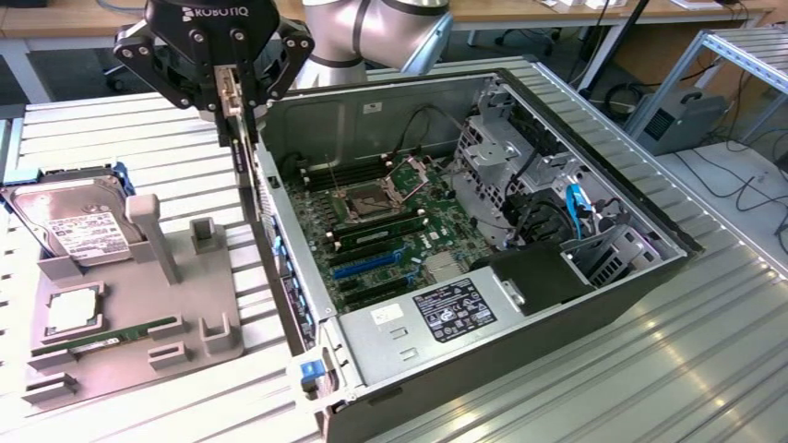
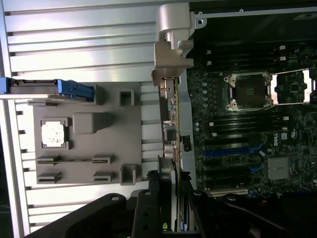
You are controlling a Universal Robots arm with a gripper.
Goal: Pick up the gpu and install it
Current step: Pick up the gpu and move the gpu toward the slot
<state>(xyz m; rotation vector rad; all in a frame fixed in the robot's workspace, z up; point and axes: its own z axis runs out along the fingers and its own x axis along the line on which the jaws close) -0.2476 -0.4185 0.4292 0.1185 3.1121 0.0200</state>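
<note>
The gpu (image 1: 228, 90) hangs edge-on from my gripper (image 1: 234, 111), whose fingers are shut on it. It is a thin dark card with a silver-beige bracket (image 2: 171, 54) at one end. In the exterior view it hovers over the open computer case's (image 1: 591, 305) wall on that view's left, between the grey fixture tray (image 1: 185, 305) and the motherboard (image 1: 382, 231). In the wrist view the card's edge (image 2: 173, 114) runs along the case wall, with my gripper (image 2: 171, 186) clamped at its near end. Blue expansion slots (image 1: 364, 265) lie on the board below, and the same slots (image 2: 225, 150) show beside the card.
The grey tray holds a hard drive (image 1: 74, 226), a CPU (image 1: 72, 309) and a green RAM stick (image 1: 105, 340). Inside the case are a CPU socket (image 1: 369, 196), a drive cage (image 1: 505, 166) and a power supply (image 1: 444, 318). All of it rests on a ribbed aluminium table (image 1: 689, 369).
</note>
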